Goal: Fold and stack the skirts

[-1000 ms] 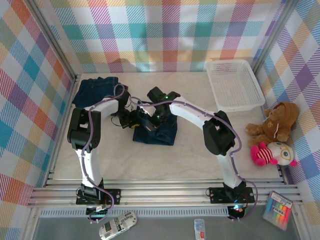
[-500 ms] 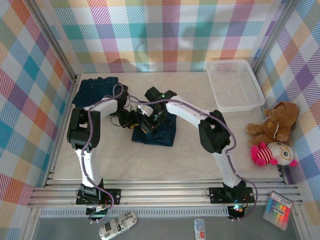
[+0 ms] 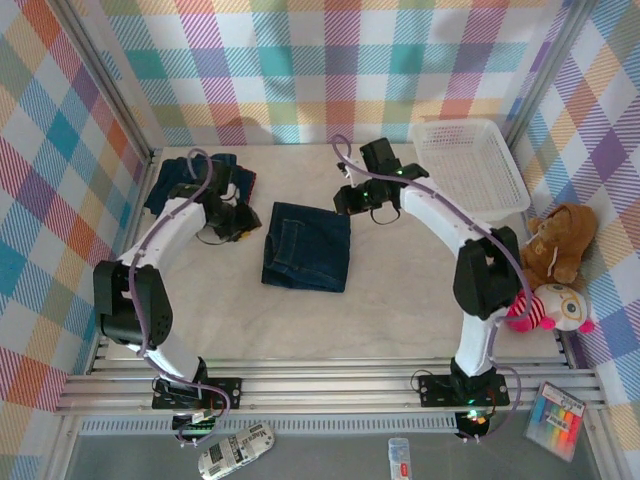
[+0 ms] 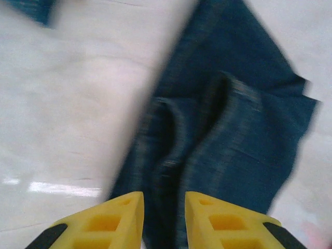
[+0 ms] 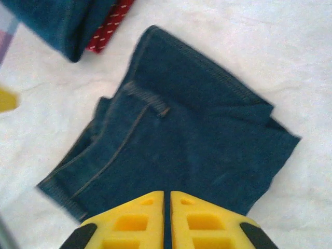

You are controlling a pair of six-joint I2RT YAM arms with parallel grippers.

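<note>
A folded denim skirt (image 3: 307, 246) is seen at the middle of the table (image 3: 400, 300) and is judged soft, thick and fairly heavy, best taken by a doubled edge. Just left of it the left gripper (image 4: 165, 207) is held narrowly parted and empty; the right gripper (image 5: 167, 205) is closed on nothing. Farther off at the left a stack (image 3: 175, 185) is laid, made up of denim and red.
</note>
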